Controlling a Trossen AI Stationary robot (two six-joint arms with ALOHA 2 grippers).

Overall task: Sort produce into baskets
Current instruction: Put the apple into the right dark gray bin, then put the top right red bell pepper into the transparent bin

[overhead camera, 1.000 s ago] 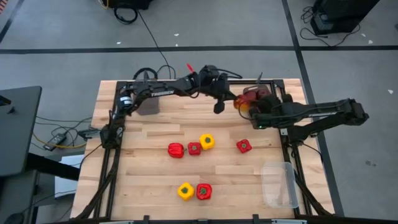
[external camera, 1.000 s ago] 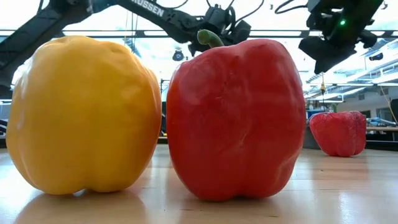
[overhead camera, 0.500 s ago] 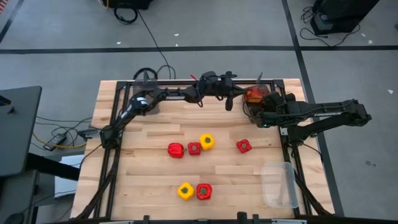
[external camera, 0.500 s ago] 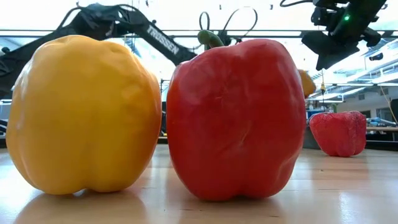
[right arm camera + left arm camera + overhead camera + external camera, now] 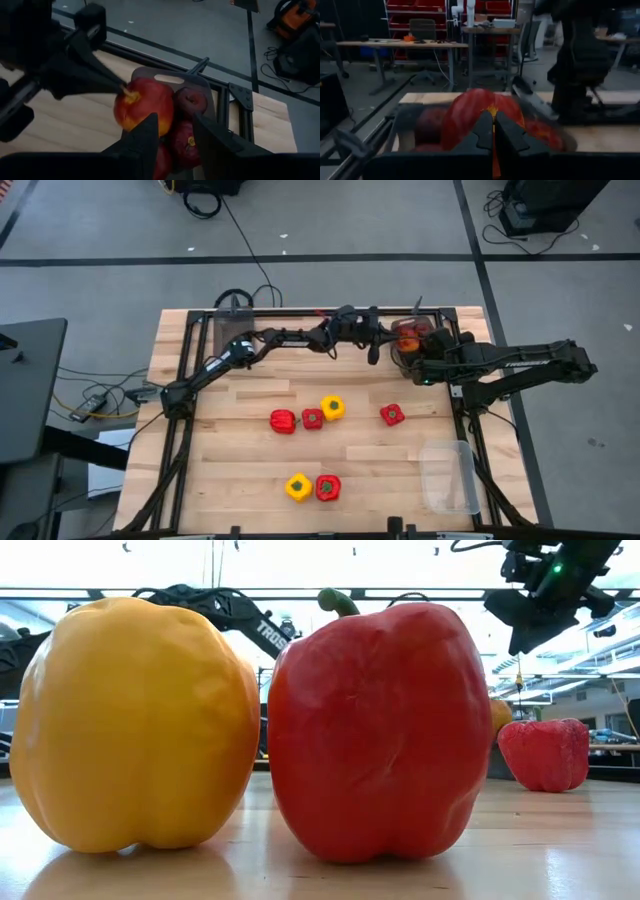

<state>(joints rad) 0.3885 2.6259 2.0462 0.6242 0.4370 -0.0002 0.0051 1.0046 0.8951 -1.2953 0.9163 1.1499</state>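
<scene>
Both arms are dark, near-black, built of slim tubular links joined by chunkier rounded joint housings. The left arm [image 5: 262, 342] carries white block lettering along one link, partly readable in the low view as the maker's name, and thin black cables loop off its wrist. The right arm [image 5: 520, 362] has a boxier forearm; a small green light glows on its wrist housing [image 5: 553, 577]. Each pincer has two flat, dark, wedge-shaped fingers [image 5: 142, 137] with angular edges, matte and unmarked, tapering toward the tips.
</scene>
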